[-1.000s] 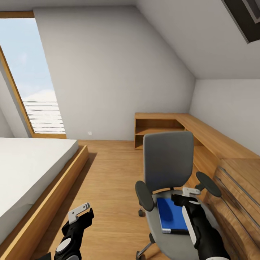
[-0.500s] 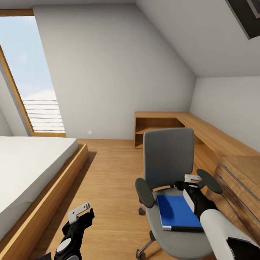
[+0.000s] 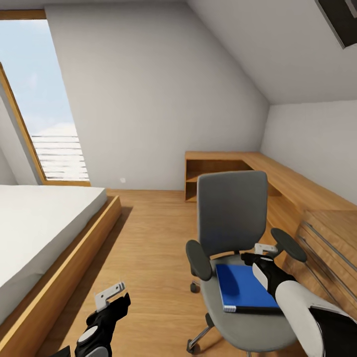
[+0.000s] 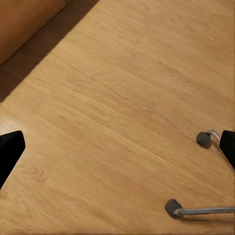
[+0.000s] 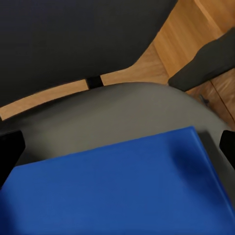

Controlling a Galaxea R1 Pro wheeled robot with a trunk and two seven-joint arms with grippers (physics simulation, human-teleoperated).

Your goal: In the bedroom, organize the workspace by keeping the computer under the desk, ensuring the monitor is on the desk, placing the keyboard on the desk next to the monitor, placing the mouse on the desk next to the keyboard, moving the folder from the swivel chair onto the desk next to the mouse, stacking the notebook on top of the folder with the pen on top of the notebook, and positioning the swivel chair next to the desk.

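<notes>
The grey swivel chair (image 3: pixel 230 218) stands on the oak floor of the bedroom with its front facing me. The blue folder (image 3: pixel 243 287) lies flat on its seat (image 5: pixel 122 112). My right gripper (image 3: pixel 258 253) hovers open over the folder's far right corner, between the backrest and the right armrest (image 3: pixel 288 244). In the right wrist view the folder (image 5: pixel 112 191) lies just below the spread fingers of the right gripper (image 5: pixel 117 152). My left gripper (image 3: pixel 115 297) hangs open and empty over the floor, left of the chair. The desk, computer, monitor, keyboard, mouse, notebook and pen are out of view.
A low bed (image 3: pixel 34 233) in an oak frame lines the left side. An oak shelf unit (image 3: pixel 218 171) and an oak dresser with bar handles (image 3: pixel 332 243) run along the right wall. Two chair casters (image 4: pixel 203 138) show beneath the left gripper (image 4: pixel 117 147).
My right arm has drawn back off the folder, toward its far right corner, leaving more of the blue cover showing. The whole picture has shifted slightly upward. The left gripper keeps its place.
</notes>
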